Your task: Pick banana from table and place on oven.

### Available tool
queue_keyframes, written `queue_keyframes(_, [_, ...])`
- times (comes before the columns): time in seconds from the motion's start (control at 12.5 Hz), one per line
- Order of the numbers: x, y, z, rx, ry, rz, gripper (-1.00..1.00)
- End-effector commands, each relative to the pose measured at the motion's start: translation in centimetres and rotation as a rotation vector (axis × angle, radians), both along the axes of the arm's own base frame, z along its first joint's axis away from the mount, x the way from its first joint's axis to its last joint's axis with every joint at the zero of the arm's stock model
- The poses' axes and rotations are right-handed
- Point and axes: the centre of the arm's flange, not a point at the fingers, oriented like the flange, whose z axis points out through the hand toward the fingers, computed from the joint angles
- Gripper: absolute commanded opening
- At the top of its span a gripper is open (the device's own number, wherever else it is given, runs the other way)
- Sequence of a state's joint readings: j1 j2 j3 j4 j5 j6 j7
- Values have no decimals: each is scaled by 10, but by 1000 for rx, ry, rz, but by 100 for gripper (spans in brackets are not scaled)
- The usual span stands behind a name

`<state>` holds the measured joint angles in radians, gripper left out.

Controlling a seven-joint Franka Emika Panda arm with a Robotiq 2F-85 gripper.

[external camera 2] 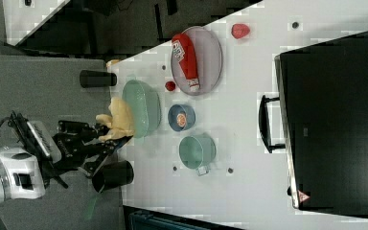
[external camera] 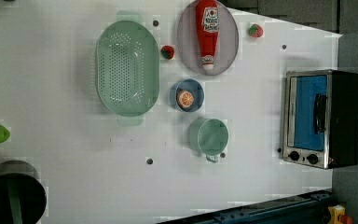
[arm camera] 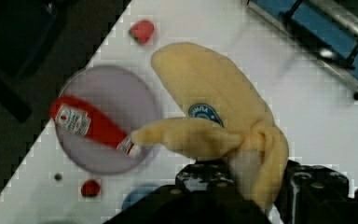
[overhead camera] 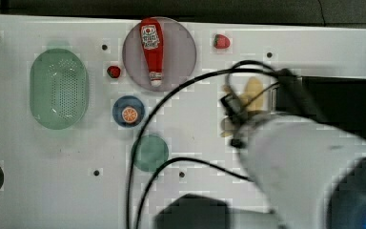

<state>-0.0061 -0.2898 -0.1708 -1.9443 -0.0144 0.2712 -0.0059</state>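
pick: done | black gripper (arm camera: 242, 179) pinches the pale yellow toy banana (arm camera: 214, 112) aloft | left: set on black-topped oven (external camera 2: 335, 120)

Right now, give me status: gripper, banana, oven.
Gripper shut on banana, lifted off the table. Oven top bare, door closed. Nothing seen in the way.

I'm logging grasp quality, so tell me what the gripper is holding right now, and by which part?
The gripper holds the banana, clamped at its peel end where the flaps splay out; the rounded tip points away from the fingers.
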Motion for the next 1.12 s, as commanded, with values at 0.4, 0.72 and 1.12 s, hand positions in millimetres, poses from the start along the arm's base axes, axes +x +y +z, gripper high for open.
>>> queue_keyframes(0.4, [-6, -208, -125, -110, 153, 157, -43])
queue_keyframes(0.72, [-1, -264, -170, -198, 201, 271, -43])
queue_keyframes(1.12, [2, -280, -196, -201, 243, 336, 32])
